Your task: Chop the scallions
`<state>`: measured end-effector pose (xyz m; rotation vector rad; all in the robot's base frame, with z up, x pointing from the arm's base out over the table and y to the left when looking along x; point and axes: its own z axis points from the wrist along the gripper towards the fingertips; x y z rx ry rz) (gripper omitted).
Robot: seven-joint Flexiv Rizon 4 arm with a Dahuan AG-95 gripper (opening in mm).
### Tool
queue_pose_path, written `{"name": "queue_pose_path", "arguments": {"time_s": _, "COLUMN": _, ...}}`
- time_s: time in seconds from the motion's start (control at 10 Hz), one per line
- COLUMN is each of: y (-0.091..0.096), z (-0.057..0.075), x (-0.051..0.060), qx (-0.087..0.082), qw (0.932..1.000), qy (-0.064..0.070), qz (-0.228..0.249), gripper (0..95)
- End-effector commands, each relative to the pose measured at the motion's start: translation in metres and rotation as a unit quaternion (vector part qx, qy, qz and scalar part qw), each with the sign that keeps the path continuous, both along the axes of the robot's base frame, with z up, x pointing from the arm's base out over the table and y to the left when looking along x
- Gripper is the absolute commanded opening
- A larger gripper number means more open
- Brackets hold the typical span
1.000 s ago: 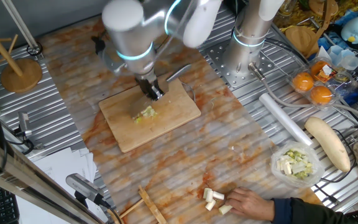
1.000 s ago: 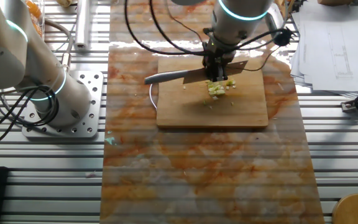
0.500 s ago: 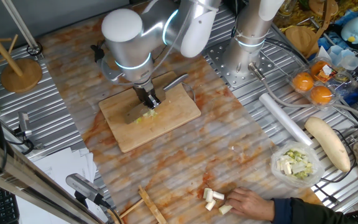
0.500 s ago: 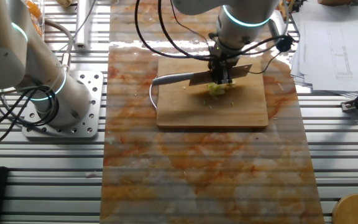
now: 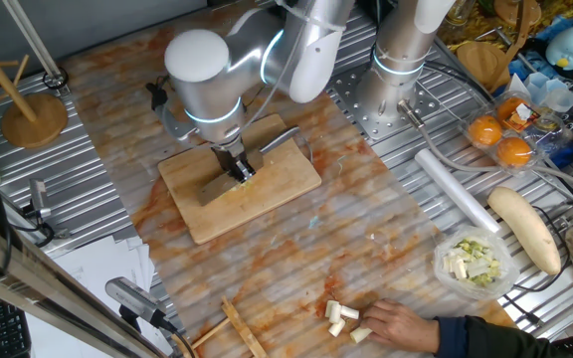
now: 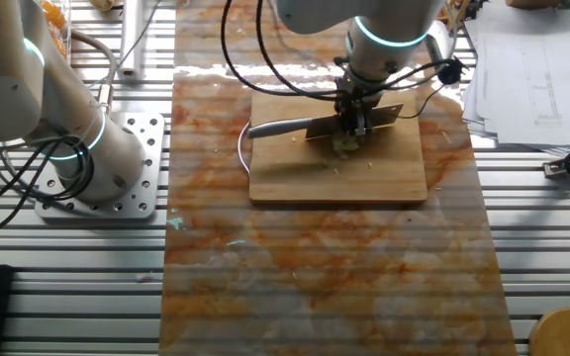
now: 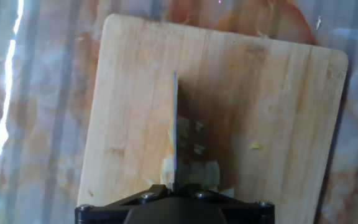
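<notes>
Pincer (image 6: 355,123) grips a knife (image 6: 310,127) whose blade presses into the chopped scallions (image 7: 188,168) on the wooden cutting board (image 5: 257,199).

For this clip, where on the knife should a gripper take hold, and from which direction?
By the spine of the blade, from above. In the other fixed view the knife lies level across the cutting board, the metal handle sticking out sideways, the flat blade on edge over the scallions. The gripper comes straight down and clamps the knife at the middle of the blade; the hand view shows the blade edge-on.
</notes>
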<state>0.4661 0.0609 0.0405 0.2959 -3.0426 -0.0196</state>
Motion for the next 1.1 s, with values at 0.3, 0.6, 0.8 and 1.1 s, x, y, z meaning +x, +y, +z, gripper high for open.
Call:
{"name": "queue_pose_path", "arguments": {"time_s": 0.3, "y": -0.01, "z": 0.029, "x": -0.014, "qx": -0.001, "qw": 0.9998, "qy": 0.004, "qz": 0.018, "gripper": 0.0}}
{"name": "queue_pose_path", "arguments": {"time_s": 0.6, "y": -0.022, "z": 0.021, "x": -0.014, "qx": -0.009, "qw": 0.9992, "qy": -0.004, "qz": 0.039, "gripper": 0.0}}
{"name": "queue_pose_path", "arguments": {"time_s": 0.8, "y": -0.032, "z": 0.014, "x": -0.013, "qx": -0.01, "qw": 0.9985, "qy": -0.013, "qz": 0.053, "gripper": 0.0}}
{"name": "queue_pose_path", "arguments": {"time_s": 1.1, "y": -0.037, "z": 0.014, "x": -0.01, "qx": -0.009, "qw": 0.9982, "qy": -0.012, "qz": 0.059, "gripper": 0.0}}
